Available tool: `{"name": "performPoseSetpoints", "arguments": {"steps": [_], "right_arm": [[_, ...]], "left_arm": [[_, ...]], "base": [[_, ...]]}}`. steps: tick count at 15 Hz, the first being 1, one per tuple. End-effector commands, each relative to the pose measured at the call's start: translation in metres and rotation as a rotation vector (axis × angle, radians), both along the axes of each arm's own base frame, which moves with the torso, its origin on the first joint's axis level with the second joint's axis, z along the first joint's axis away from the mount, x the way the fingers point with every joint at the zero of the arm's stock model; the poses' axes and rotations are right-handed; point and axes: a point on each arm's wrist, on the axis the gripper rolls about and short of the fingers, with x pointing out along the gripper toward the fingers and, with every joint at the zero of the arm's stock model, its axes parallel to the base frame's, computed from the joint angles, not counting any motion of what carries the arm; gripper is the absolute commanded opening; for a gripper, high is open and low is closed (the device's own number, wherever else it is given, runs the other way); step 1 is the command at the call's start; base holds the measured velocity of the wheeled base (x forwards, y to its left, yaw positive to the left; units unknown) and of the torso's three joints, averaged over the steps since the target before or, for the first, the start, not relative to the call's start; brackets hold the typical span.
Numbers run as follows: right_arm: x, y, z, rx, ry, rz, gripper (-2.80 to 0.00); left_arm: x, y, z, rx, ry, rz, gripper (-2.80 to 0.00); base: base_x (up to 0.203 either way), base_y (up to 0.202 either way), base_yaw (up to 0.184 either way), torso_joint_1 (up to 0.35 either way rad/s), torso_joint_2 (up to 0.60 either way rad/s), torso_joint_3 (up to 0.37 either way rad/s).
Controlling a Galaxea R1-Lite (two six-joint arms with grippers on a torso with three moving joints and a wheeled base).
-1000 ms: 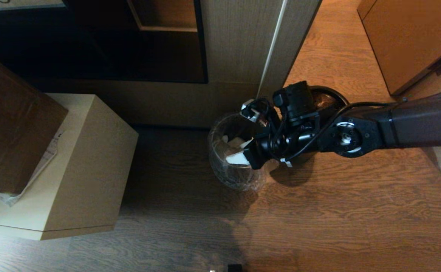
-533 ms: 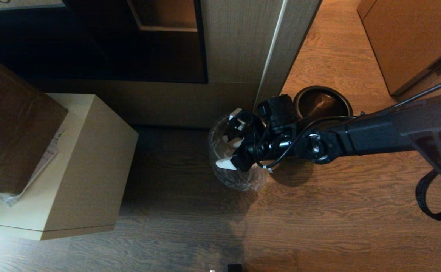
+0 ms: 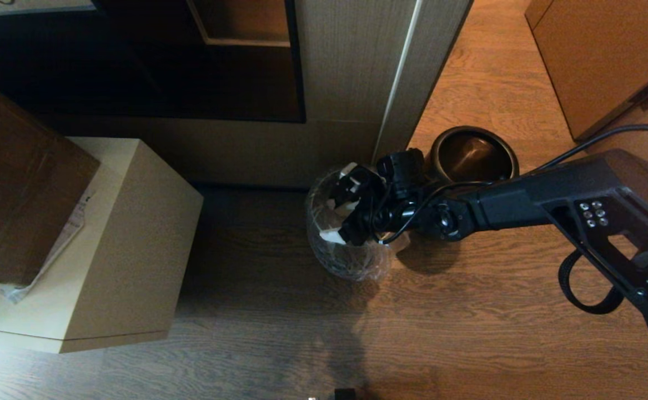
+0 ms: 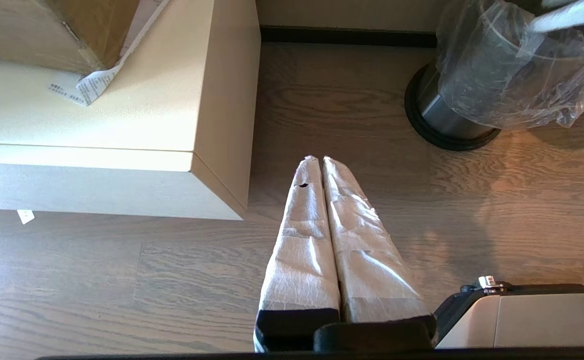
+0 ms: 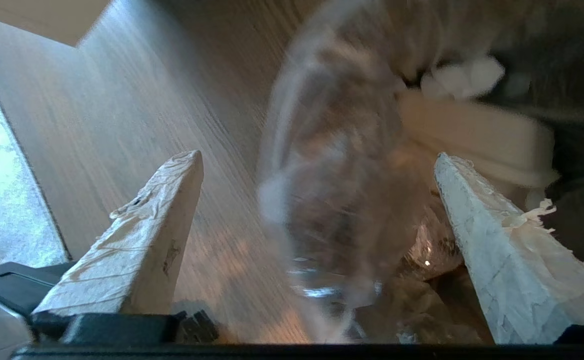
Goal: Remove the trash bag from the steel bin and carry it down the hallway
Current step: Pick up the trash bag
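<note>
Right hand [image 3: 339, 206], one: reached in from the right over the mouth of the steel bin, its two tape-wrapped fingers [image 5: 149, 220] spread wide with one either side of the bag-covered rim, gripping nothing. Left hand [image 4: 318, 162], one: low above the wooden floor [image 3: 496, 311], its two wrapped fingers pressed together and empty. Steel bin [image 4: 434, 112], one: upright on the floor beside the cabinet corner, black base ring visible. Trash bag [image 3: 351, 261], one: seated in that bin, its translucent edge folded down over the outside, pale paper scraps inside. Second round dark bin [image 3: 472, 153], one: just behind the right arm, unlined. Cardboard boxes, two: a pale box [image 3: 107, 244] at left, a brown box [image 3: 18, 183] resting on it.
</note>
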Motion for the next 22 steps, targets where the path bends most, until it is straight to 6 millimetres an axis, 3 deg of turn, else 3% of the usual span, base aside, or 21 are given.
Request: {"name": "performPoseSetpoints", "arguments": {"steps": [1,9,10,17,22], "right_arm": [[0.007,-0.002,-0.012,-0.009,0.015,-0.010,0.00],[0.018,-0.005,-0.024,-0.011,0.037,-0.029,0.00],[0.018,-0.005,-0.025,-0.010,0.037,-0.028,-2.80],[0.018,-0.006,-0.021,-0.017,0.039,-0.030,-2.80],[0.009,-0.014,-0.005,-0.028,0.060,-0.036,-2.80]], "left_arm": [[0.001,0.000,-0.003,0.000,0.010,0.000,-2.80],[0.001,0.000,-0.003,0.000,0.010,0.000,-2.80],[0.001,0.000,-0.003,0.000,0.010,0.000,-2.80],[0.001,0.000,-0.003,0.000,0.011,0.000,-2.80],[0.001,0.000,-0.003,0.000,0.011,0.000,-2.80]], "base": [[0.000,0.000,0.000,0.000,0.00,0.000],[0.000,0.000,0.000,0.000,0.00,0.000],[0.000,0.000,0.000,0.000,0.00,0.000],[0.000,0.000,0.000,0.000,0.00,0.000],[0.000,0.000,0.000,0.000,0.00,0.000]]}}
